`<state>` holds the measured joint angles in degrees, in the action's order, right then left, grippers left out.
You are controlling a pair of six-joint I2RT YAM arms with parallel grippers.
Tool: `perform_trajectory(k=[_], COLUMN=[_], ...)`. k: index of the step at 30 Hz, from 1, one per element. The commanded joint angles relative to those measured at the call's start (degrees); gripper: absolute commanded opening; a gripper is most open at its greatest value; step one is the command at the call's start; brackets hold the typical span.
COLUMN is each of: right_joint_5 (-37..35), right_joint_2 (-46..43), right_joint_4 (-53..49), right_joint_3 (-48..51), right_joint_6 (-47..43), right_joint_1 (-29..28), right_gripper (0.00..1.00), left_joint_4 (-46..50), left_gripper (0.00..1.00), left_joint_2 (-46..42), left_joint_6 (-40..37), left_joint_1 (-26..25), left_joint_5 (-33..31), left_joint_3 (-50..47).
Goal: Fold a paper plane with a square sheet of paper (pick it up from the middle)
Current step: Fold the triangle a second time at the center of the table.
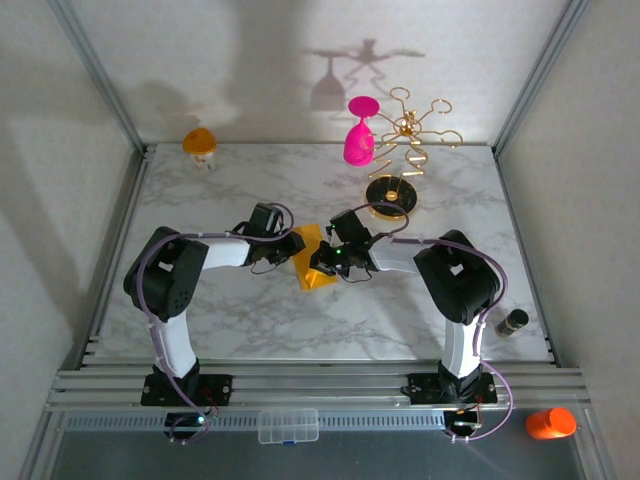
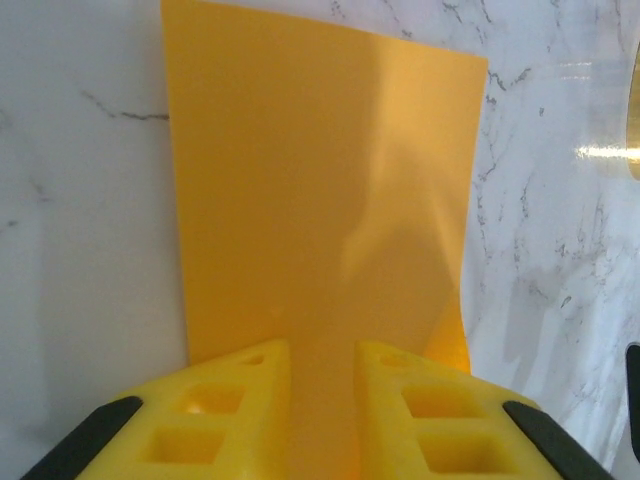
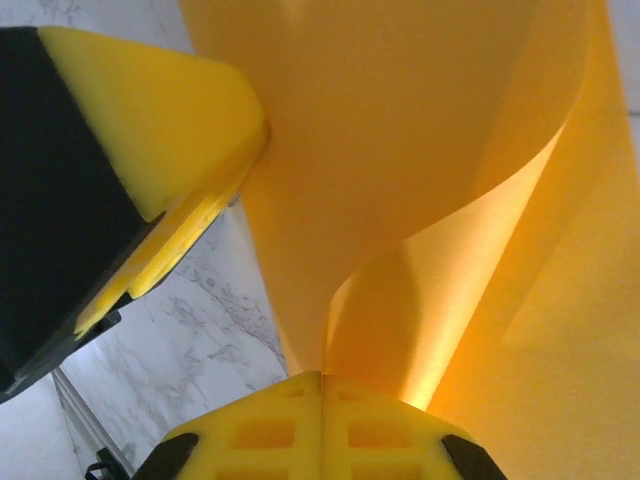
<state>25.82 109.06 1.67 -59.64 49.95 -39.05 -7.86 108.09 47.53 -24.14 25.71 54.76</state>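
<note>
From above, one square sheet of paper (image 1: 316,275) lies mid-table between two grippers, its long axis running far to near, slightly slanted. The left gripper (image 1: 292,246) and right gripper (image 1: 322,262) meet over it.

At the left wrist, the sheet stretches straight away from the fingers (image 2: 250,400), which stand narrowly apart.

At the right wrist, the fingers (image 3: 290,420) are pressed together, pinching the sheet's curled-up edge.

top cam high over table (image 1: 250,320); wrist cams close-up, shared paper sheet (image 2: 320,200)

Robot lab: aluminium-framed marble table (image 1: 250,320)
</note>
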Motion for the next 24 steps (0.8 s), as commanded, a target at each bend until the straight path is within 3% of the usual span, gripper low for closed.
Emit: perform_trajectory(k=[1,24], right_joint_5=[1.6,-0.7], right_joint_2=[1.9,5.1], right_joint_4=[1.7,1.3], right_joint_3=[-1.7,-4.5], right_joint_6=[-0.3,1.6], right_joint_1=[-0.5,-0.5], right_gripper=[0.0,0.0], left_joint_4=[1.9,1.7], left_gripper=[0.23,0.21], left_joint_2=[2.1,2.4], left_joint_6=[-0.8,-0.1], left_joint_1=[0.2,-0.3], left_joint_5=[-1.3,-1.9], left_joint_3=[0.3,-0.9])
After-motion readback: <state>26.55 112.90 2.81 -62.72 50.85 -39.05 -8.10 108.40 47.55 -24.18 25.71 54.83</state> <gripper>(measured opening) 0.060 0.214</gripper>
